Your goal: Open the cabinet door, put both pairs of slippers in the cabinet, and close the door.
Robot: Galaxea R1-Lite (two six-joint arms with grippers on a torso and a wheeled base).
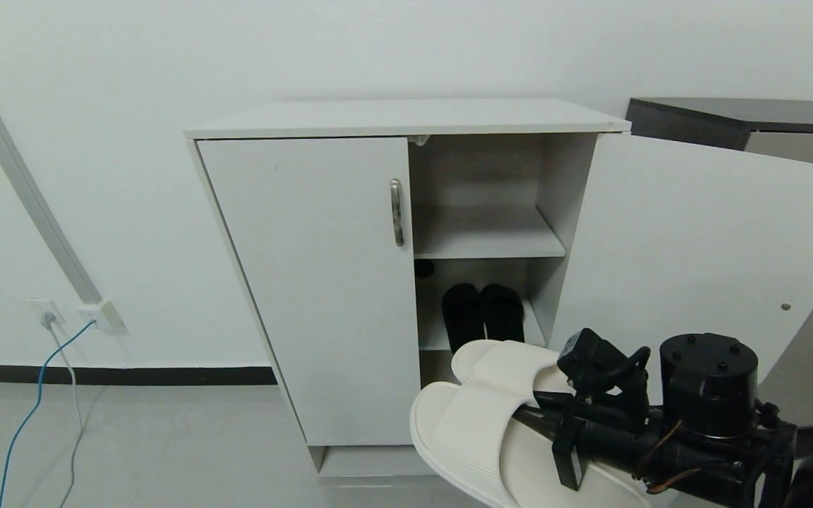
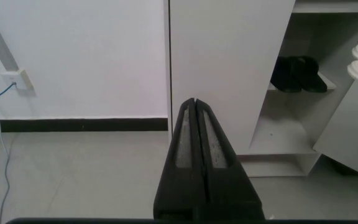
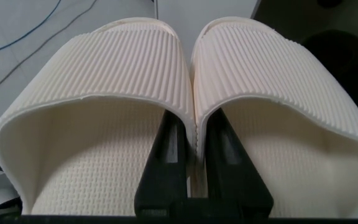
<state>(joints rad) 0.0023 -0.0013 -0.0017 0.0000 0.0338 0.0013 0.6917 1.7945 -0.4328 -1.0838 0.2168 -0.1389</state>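
Note:
The white cabinet [image 1: 308, 282] has its right door [image 1: 696, 247] swung open and its left door shut. A black pair of slippers [image 1: 483, 314] lies on the middle shelf inside, also seen as the black slippers [image 2: 298, 74] in the left wrist view. My right gripper [image 3: 194, 155] is shut on the inner edges of a white pair of slippers [image 3: 185, 106], held side by side. In the head view the white slippers [image 1: 480, 416] hang in front of the open cabinet, below the black pair. My left gripper [image 2: 194, 134] is shut on nothing, held level left of the cabinet opening.
A wall socket [image 1: 99, 314] with a blue cable [image 1: 32, 409] sits left of the cabinet. A dark-topped unit [image 1: 745, 120] stands behind the open door. The upper shelf [image 1: 484, 236] and the bottom compartment [image 2: 278, 140] hold nothing. Grey floor spreads to the left.

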